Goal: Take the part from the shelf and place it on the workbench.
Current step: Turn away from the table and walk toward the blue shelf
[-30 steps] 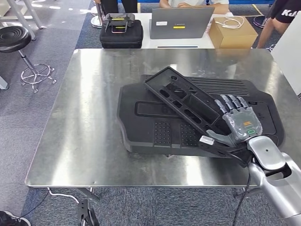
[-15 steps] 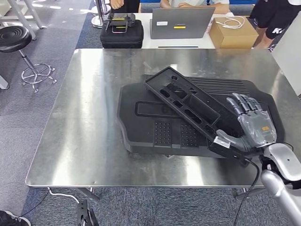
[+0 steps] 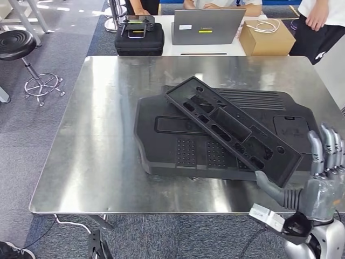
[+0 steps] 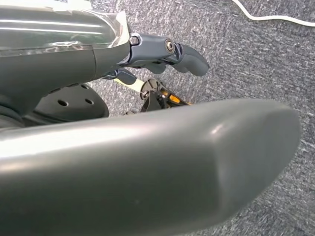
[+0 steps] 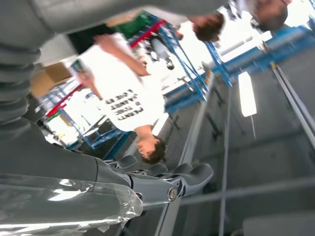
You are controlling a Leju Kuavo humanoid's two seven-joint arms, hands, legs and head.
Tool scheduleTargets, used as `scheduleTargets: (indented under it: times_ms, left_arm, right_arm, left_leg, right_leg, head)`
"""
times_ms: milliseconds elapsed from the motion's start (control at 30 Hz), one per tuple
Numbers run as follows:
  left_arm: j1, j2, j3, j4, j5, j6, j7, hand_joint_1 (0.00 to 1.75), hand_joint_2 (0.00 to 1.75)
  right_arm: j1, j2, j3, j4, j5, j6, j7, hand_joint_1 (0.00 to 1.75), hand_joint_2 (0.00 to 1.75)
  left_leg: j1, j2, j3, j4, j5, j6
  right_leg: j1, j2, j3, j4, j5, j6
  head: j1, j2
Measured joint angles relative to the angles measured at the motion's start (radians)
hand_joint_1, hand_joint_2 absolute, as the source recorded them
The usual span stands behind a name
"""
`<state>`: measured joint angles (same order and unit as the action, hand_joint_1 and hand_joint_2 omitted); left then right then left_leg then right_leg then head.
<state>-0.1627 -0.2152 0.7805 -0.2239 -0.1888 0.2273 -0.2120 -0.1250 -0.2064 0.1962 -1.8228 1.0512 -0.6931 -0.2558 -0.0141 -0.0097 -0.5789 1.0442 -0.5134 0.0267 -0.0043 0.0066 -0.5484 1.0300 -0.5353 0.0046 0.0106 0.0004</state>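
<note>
A long narrow black part with several cut-outs lies slantwise on top of a larger flat black panel on the steel workbench. My right hand is at the bench's near right corner, just off the part's near end and apart from it. Its fingers are spread, point upward and hold nothing. My left hand hangs over grey carpet with its fingers stretched out and nothing in them.
Behind the bench a white table carries a black case, a laptop and a cardboard box. People stand beyond it, one at the far right. A stool stands at the left. A white cable lies on the carpet.
My right hand has let go of the narrow part's near end and drawn back off the bench's near right edge, fingers now upright. The part stays on the panel.
</note>
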Motion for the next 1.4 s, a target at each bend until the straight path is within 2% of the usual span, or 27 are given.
scheduleTargets:
  times_ms: [167, 333, 567, 733, 833, 867, 933, 1000, 1033, 1067, 1100, 1167, 1200, 1233, 1267, 1333, 1367, 1400]
  left_arm:
    - [0.002, 0.0, 0.0, 0.0, 0.0, 0.007, -0.001, 0.0, 0.0]
    - [0.005, 0.0, 0.0, 0.0, 0.0, 0.026, -0.006, 0.0, 0.0]
    - [0.009, 0.002, 0.003, 0.0, 0.0, 0.053, -0.01, 0.0, 0.0]
    - [0.01, 0.003, 0.004, 0.0, 0.0, 0.056, -0.01, 0.0, 0.0]
    - [0.01, 0.004, 0.004, 0.0, 0.0, 0.056, -0.011, 0.0, 0.0]
    - [0.011, 0.004, 0.004, 0.0, 0.0, 0.057, -0.011, 0.0, 0.0]
    - [0.011, 0.003, 0.004, 0.0, 0.0, 0.057, -0.013, 0.0, 0.0]
    - [0.012, 0.004, 0.005, 0.0, 0.0, 0.058, -0.015, 0.0, 0.0]
    - [0.014, 0.004, 0.005, 0.0, 0.0, 0.058, -0.015, 0.0, 0.0]
    - [0.015, 0.004, 0.005, 0.0, 0.0, 0.058, -0.016, 0.0, 0.0]
    - [0.016, 0.004, 0.005, 0.0, 0.0, 0.058, -0.016, 0.0, 0.0]
    - [0.017, 0.004, 0.006, 0.0, 0.0, 0.059, -0.017, 0.0, 0.0]
    - [0.017, 0.004, 0.006, 0.0, 0.0, 0.059, -0.017, 0.0, 0.0]
    - [0.017, 0.004, 0.006, 0.0, 0.0, 0.059, -0.018, 0.0, 0.0]
    - [0.016, 0.004, 0.006, 0.0, 0.0, 0.059, -0.018, 0.0, 0.0]
    - [0.016, 0.004, 0.006, 0.0, 0.0, 0.059, -0.019, 0.0, 0.0]
    - [0.017, 0.004, 0.006, 0.0, 0.0, 0.059, -0.019, 0.0, 0.0]
    - [0.017, 0.004, 0.006, 0.0, 0.0, 0.06, -0.02, 0.0, 0.0]
  right_arm:
    - [0.055, 0.061, -0.059, -0.07, -0.029, -0.001, -0.049, 0.0, 1.75]
    - [0.11, 0.119, -0.114, -0.12, -0.088, -0.001, -0.137, 0.0, 1.75]
    - [0.158, 0.176, -0.163, -0.154, -0.174, -0.002, -0.198, 0.0, 1.75]
    - [0.169, 0.195, -0.177, -0.155, -0.193, -0.002, -0.202, 0.0, 1.75]
    - [0.174, 0.202, -0.182, -0.157, -0.217, -0.002, -0.212, 0.0, 1.75]
    - [0.176, 0.203, -0.184, -0.159, -0.226, -0.002, -0.215, 0.0, 1.75]
    - [0.179, 0.204, -0.189, -0.162, -0.241, -0.002, -0.219, 0.0, 1.75]
    - [0.184, 0.205, -0.193, -0.163, -0.249, -0.002, -0.218, 0.0, 1.75]
    - [0.187, 0.205, -0.195, -0.163, -0.25, -0.002, -0.217, 0.0, 1.75]
    - [0.19, 0.205, -0.197, -0.162, -0.251, -0.002, -0.215, 0.0, 1.75]
    - [0.193, 0.205, -0.199, -0.162, -0.252, -0.002, -0.213, 0.0, 1.75]
    - [0.195, 0.205, -0.2, -0.162, -0.254, -0.002, -0.207, 0.0, 1.75]
    - [0.196, 0.205, -0.2, -0.162, -0.254, -0.002, -0.204, 0.0, 1.75]
    - [0.196, 0.205, -0.2, -0.162, -0.254, -0.002, -0.203, 0.0, 1.75]
    - [0.197, 0.205, -0.2, -0.161, -0.254, -0.002, -0.202, 0.0, 1.75]
    - [0.199, 0.204, -0.2, -0.161, -0.255, -0.002, -0.201, 0.0, 1.75]
    - [0.2, 0.204, -0.2, -0.161, -0.256, -0.002, -0.201, 0.0, 1.75]
    - [0.2, 0.204, -0.2, -0.161, -0.258, -0.002, -0.201, 0.0, 1.75]
  left_leg:
    - [0.0, 0.0, 0.0, 0.0, 0.0, 0.0]
    - [-0.001, 0.0, 0.001, 0.0, 0.0, 0.0]
    - [-0.003, 0.0, 0.0, 0.001, -0.001, 0.002]
    - [-0.008, 0.0, 0.0, 0.002, -0.003, 0.008]
    - [-0.007, 0.001, 0.002, -0.003, 0.005, 0.019]
    - [-0.003, 0.002, 0.004, -0.008, 0.009, 0.024]
    - [0.004, 0.005, 0.008, -0.017, 0.016, 0.032]
    - [0.005, 0.006, 0.007, -0.018, 0.016, 0.033]
    - [0.005, 0.006, 0.007, -0.018, 0.016, 0.033]
    - [0.005, 0.006, 0.007, -0.017, 0.016, 0.032]
    - [0.005, 0.006, 0.008, -0.017, 0.016, 0.032]
    - [0.006, 0.006, 0.011, -0.016, 0.015, 0.029]
    - [0.006, 0.005, 0.011, -0.016, 0.016, 0.025]
    - [0.005, 0.005, 0.01, -0.015, 0.017, 0.019]
    - [0.005, 0.005, 0.007, -0.015, 0.02, 0.013]
    - [0.006, 0.005, 0.001, -0.015, 0.025, 0.001]
    - [0.006, 0.005, -0.002, -0.011, 0.018, -0.005]
    - [0.007, 0.005, -0.008, 0.006, -0.001, -0.01]
  right_leg:
    - [0.0, 0.0, 0.0, 0.0, 0.0, 0.0]
    - [-0.001, 0.0, 0.001, -0.001, 0.0, 0.0]
    - [-0.004, 0.0, 0.001, -0.002, 0.0, 0.001]
    - [-0.009, 0.0, 0.001, -0.004, 0.001, 0.009]
    - [-0.011, 0.0, 0.004, -0.006, 0.003, 0.019]
    - [-0.01, 0.0, 0.003, 0.0, -0.004, 0.022]
    - [-0.01, -0.001, -0.02, 0.06, -0.05, 0.028]
    - [-0.012, -0.002, -0.074, 0.184, -0.113, 0.033]
    - [-0.014, -0.002, -0.097, 0.239, -0.129, 0.036]
    - [-0.015, -0.002, -0.108, 0.264, -0.126, 0.038]
    - [-0.016, -0.002, -0.101, 0.25, -0.103, 0.039]
    - [-0.016, -0.002, -0.043, 0.127, -0.03, 0.038]
    - [-0.014, -0.001, -0.013, 0.062, -0.004, 0.034]
    - [-0.012, -0.001, 0.006, 0.018, 0.011, 0.029]
    - [-0.009, 0.0, 0.014, -0.004, 0.013, 0.023]
    - [-0.006, 0.0, 0.011, -0.012, 0.017, 0.012]
    - [-0.008, -0.002, 0.009, -0.016, 0.02, 0.006]
    - [-0.011, -0.004, 0.006, -0.02, 0.025, -0.002]
  head:
    - [0.0, 0.0]
    - [0.0, 0.0]
    - [0.0, 0.0]
    - [0.0, 0.0]
    - [0.0, 0.0]
    - [0.0, 0.0]
    - [0.0, 0.0]
    - [0.001, 0.0]
    - [0.001, 0.0]
    - [0.001, 0.0]
    - [0.001, 0.0]
    - [0.001, 0.0]
    - [0.001, 0.0]
    - [0.001, 0.0]
    - [0.001, 0.0]
    - [0.0, 0.0]
    - [0.0, 0.0]
    - [-0.001, 0.0]
